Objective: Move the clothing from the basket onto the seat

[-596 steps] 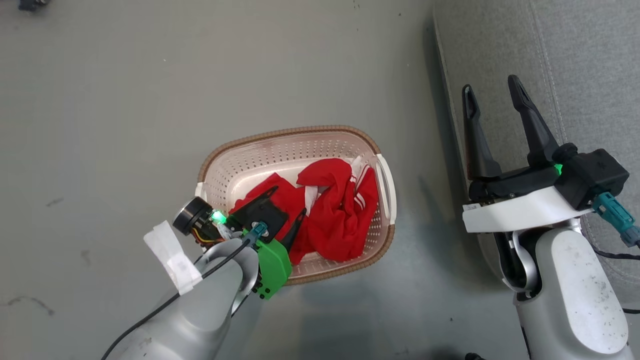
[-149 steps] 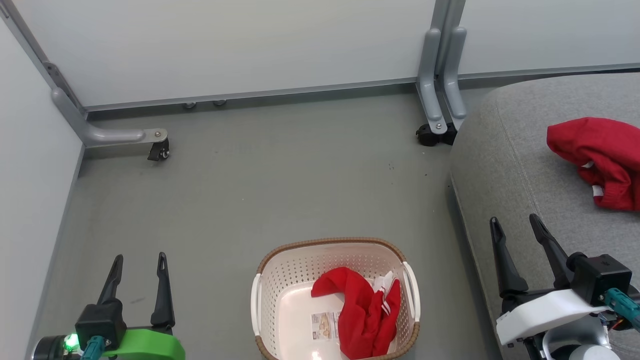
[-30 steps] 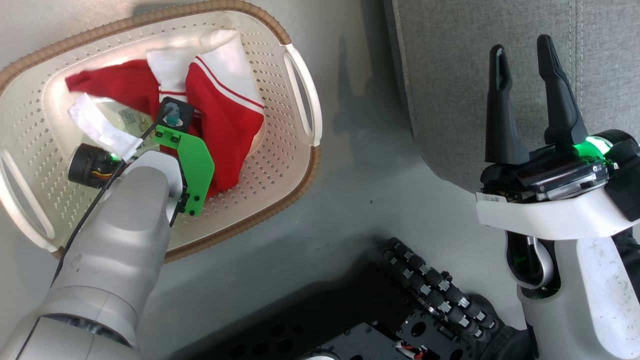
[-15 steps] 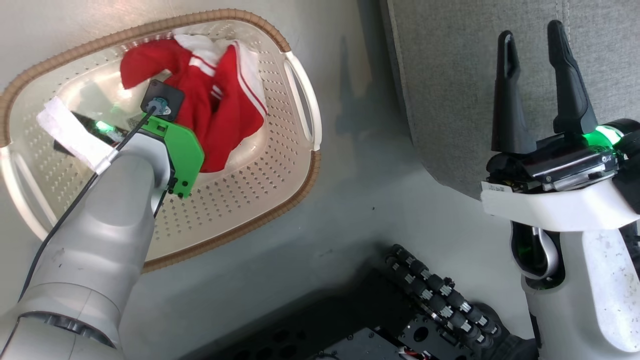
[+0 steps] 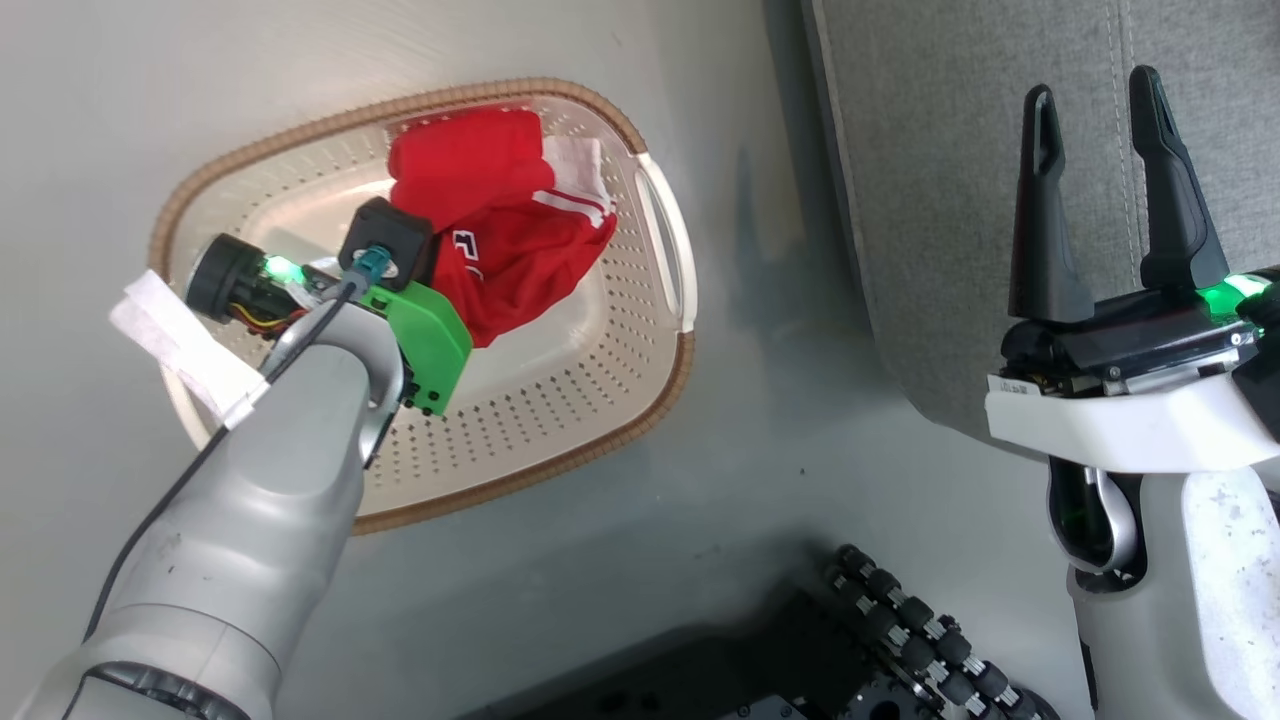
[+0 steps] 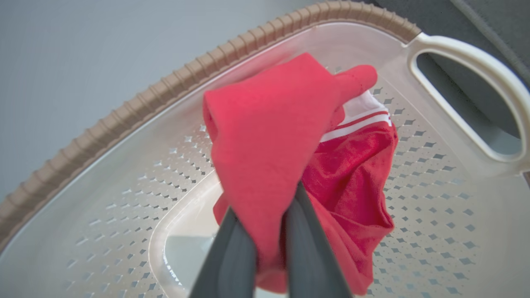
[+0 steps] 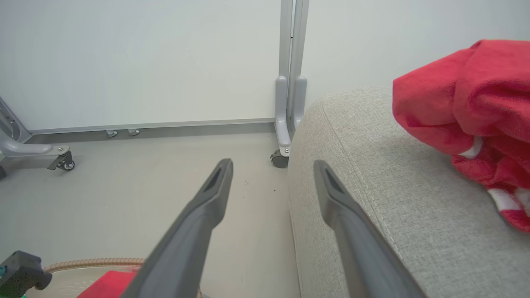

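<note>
Bright red clothing (image 5: 500, 245) with white stripes is seen in a cream, brown-rimmed basket (image 5: 600, 440) beside a grey seat (image 5: 950, 180).

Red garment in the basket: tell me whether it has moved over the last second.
Yes. Against the basket, the red garment has gathered toward the handle end beside the seat, pinched by the left end effector.

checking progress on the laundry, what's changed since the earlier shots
The first red garment has gone from the basket to the seat. The left gripper has shut on the second red garment, inside the basket. The right gripper stayed open.
</note>
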Available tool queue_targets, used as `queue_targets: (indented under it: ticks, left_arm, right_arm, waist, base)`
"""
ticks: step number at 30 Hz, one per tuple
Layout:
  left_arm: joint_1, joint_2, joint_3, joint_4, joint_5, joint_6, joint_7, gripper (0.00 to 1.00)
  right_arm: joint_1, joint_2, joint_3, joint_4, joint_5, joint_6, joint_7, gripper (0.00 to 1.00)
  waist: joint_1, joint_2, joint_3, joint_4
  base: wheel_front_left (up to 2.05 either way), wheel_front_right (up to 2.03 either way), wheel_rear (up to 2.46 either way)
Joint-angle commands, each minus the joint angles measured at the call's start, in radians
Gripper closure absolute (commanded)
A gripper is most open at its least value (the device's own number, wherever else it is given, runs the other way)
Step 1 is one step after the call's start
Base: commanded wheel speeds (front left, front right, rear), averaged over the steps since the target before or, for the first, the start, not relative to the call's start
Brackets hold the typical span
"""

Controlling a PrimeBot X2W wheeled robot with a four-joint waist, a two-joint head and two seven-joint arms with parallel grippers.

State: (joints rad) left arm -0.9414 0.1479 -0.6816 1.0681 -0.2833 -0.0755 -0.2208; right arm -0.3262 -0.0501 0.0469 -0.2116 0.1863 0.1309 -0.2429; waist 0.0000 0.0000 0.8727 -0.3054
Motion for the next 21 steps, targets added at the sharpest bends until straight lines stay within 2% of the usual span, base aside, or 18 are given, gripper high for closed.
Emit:
queue_targets:
  ticks: [1,10,21]
  left_arm:
    - [0.020,-0.001,0.002,-0.018,-0.006,0.003,-0.014,1.00]
    - [0.123,-0.008,0.032,-0.190,-0.049,0.015,-0.044,1.00]
    - [0.318,0.038,0.116,-0.451,-0.084,0.074,-0.045,1.00]
  right_arm:
    - [0.022,-0.001,-0.006,-0.004,-0.011,0.000,0.009,0.00]
    - [0.067,-0.001,-0.019,-0.016,-0.055,0.000,0.072,0.00]
    - [0.127,-0.002,-0.001,-0.014,-0.079,0.000,0.134,0.00]
  waist:
    - [0.0000,0.0000,-0.073,0.052]
    - [0.0000,0.0000,-0.217,0.127]
    - [0.0000,0.0000,-0.413,0.190]
  base:
    - [0.00,0.00,0.00]
    - [0.00,0.00,0.00]
    - [0.00,0.00,0.00]
